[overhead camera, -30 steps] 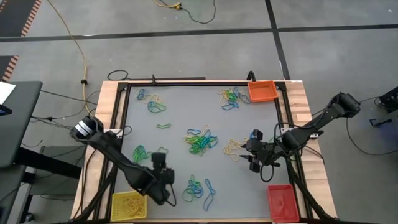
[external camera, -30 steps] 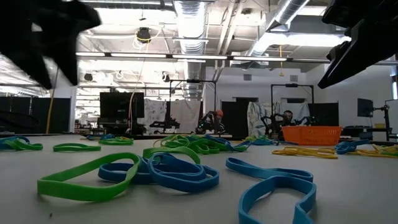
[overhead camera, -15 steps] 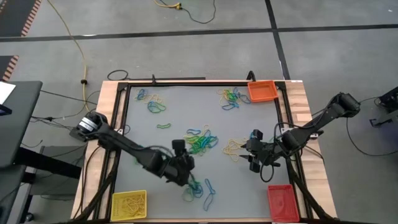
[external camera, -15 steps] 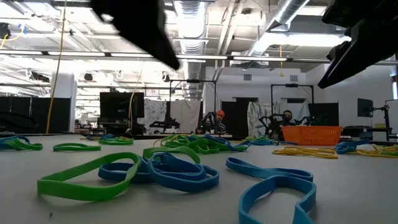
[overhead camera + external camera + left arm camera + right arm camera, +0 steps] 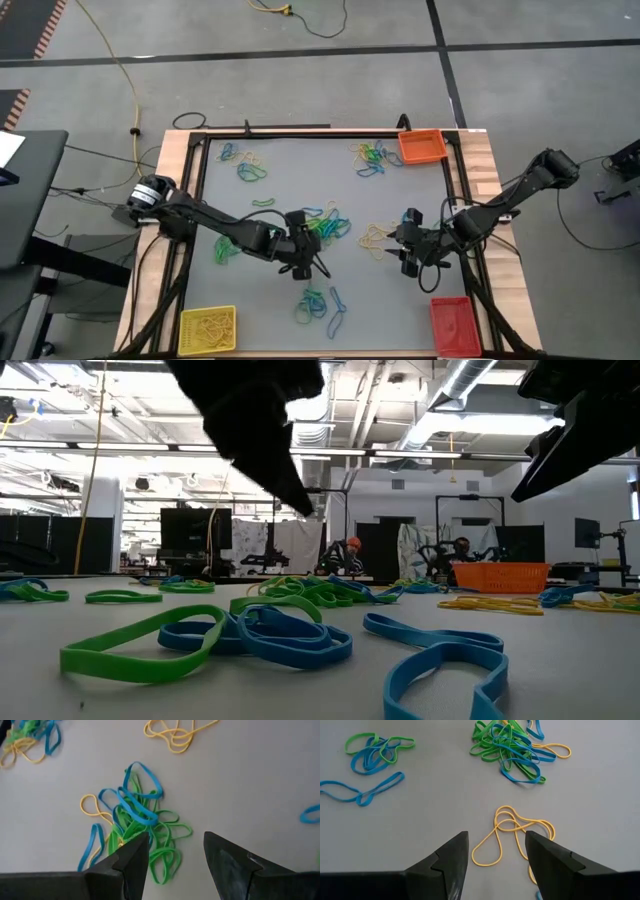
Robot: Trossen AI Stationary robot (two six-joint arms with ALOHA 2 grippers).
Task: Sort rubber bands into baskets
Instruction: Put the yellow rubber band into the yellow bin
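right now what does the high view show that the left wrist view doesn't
Only the high view shows the three baskets: the yellow basket, the orange basket and the red basket, at separate table corners. It also shows both arms, with the right pincer open beside a yellow band cluster.

Only the left wrist view shows the left pincer up close, open and empty above the bands.

Both show the central pile of green, blue and yellow rubber bands, seen close up in the wrist view.

Grey concrete floor (image 5: 300,80), yellow cable (image 5: 100,45), ceiling ducts (image 5: 305,390), strip lights (image 5: 320,452)
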